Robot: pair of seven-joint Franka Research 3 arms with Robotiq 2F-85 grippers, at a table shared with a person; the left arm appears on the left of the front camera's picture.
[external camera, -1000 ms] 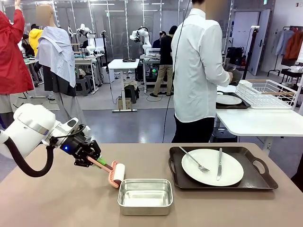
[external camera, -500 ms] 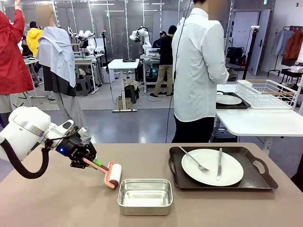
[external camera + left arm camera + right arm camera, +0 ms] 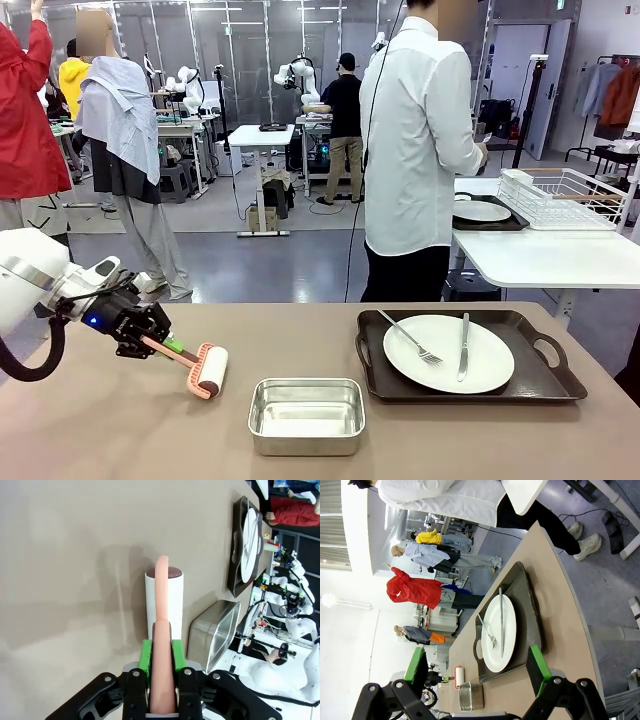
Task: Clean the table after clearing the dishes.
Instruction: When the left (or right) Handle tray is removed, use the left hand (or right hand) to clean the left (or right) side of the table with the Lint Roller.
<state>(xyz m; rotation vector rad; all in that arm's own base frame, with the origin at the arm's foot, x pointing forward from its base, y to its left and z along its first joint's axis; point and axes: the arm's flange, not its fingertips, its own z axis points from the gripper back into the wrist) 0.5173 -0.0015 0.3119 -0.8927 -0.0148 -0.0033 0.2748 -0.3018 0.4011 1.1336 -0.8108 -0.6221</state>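
Observation:
My left gripper (image 3: 163,345) is shut on the pink handle of a lint roller (image 3: 209,370), whose white roll appears to rest on the taupe table (image 3: 120,430) at its left side. In the left wrist view the green pads of that gripper (image 3: 161,656) clamp the handle and the roll (image 3: 176,600) points away over the tabletop. A white plate (image 3: 448,353) with fork and knife lies on a dark tray (image 3: 545,380) at the table's right. A second plate (image 3: 482,211) sits on a tray on the white table behind. My right gripper (image 3: 476,672) is open, looking at the plate (image 3: 509,630).
An empty steel pan (image 3: 306,415) stands at the table's front middle, right of the roller. A person in a white shirt (image 3: 415,140) stands at the far edge, turned toward the white table (image 3: 560,255) with its wire rack (image 3: 565,195).
My left gripper has pulled the roller leftward across the table, away from the steel pan. The plate and tray have not moved.

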